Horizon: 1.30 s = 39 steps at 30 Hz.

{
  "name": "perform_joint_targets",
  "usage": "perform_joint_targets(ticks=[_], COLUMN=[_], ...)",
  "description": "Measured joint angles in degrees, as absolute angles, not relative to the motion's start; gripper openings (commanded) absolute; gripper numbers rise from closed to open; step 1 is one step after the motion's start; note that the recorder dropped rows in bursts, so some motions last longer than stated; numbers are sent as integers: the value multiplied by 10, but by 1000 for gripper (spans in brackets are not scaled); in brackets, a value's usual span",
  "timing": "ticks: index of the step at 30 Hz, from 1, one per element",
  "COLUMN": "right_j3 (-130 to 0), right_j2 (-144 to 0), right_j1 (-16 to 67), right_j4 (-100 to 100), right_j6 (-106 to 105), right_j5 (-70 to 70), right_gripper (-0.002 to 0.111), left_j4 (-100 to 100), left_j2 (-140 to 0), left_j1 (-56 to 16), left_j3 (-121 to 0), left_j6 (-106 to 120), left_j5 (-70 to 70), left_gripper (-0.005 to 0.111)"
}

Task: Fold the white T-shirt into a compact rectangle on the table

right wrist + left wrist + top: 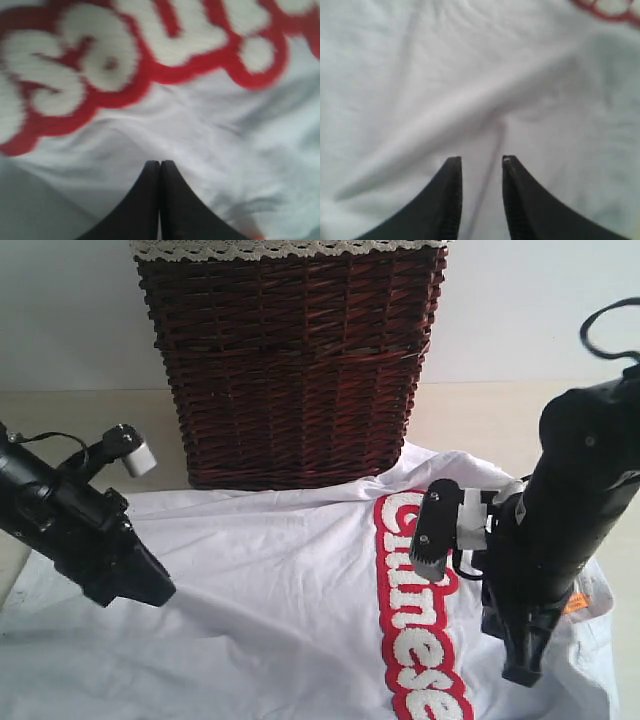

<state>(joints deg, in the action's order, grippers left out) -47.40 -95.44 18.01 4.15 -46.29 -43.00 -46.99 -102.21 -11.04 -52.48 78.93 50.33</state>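
White cotton all over the near half of the counter (490,420): the T-shirt (270,580) lies spread out flat and rumpled, its far edge right up against the foot of the dark wicker basket (290,370), which stands at the back with a lace liner (280,248) over its rim. The red-and-white lettering (420,640) runs towards us, right of the middle of the shirt. Now the left arm (70,530) comes in low from the side, nose down over the shirt's left part, and the left jaws are parted: the wrist view shows two black fingers (447,200) with a clear gap, bare cloth showing between them and a long soft ridge of fabric lying just ahead of the tips. Over on the other side the right arm (570,510) stands steep, its tip down at the shirt just right of the lettering. The right jaws are clenched, fingers (145,200) pressed tight together; whether any cloth is pinched between them I cannot tell.
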Motion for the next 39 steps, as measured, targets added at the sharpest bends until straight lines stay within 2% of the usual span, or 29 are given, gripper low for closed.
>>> perform_joint_targets(ticks=[4,9,12,14,16,17,21,22,24,28,30,35,39], right_j3=[-475,-475,-475,-475,-475,-475,-475,-475,-475,-475,-475,-475,-475], right_j2=[-919,-913,-913,-913,-913,-913,-913,-913,-913,-913,-913,-913,-921], right_j1=[180,180,180,180,180,180,180,180,180,180,178,147,93], right_j4=[97,58,40,26,7,-6,-58,-73,-95,-114,-107,-42,-34], right_j6=[-649,-656,-601,-556,-537,-532,-518,-516,-514,-523,-523,-523,-523], right_j5=[-472,-473,-449,-427,-419,-418,-416,-415,-415,-412,-401,-387,-366], right_gripper=[0,0,2,10,27,35,81,87,93,90,83,56,54], left_j4=[-240,-105,-81,-70,-52,-43,4,17,32,39,39,39,39], left_j2=[-971,-952,-952,-952,-952,-952,-952,-952,-952,-952,-953,-961,-961], left_j1=[-137,-140,-140,-140,-141,-141,-137,-134,-128,-117,-115,-113,-113], left_j3=[-525,-525,-524,-521,-515,-512,-490,-484,-477,-475,-475,-474,-474], left_j6=[765,739,744,751,756,757,760,760,761,765,758,743,741], left_j5=[420,411,410,408,405,402,379,369,350,314,309,308,301], left_gripper=[30,31,49,65,75,76,75,75,75,75,75,75,75])
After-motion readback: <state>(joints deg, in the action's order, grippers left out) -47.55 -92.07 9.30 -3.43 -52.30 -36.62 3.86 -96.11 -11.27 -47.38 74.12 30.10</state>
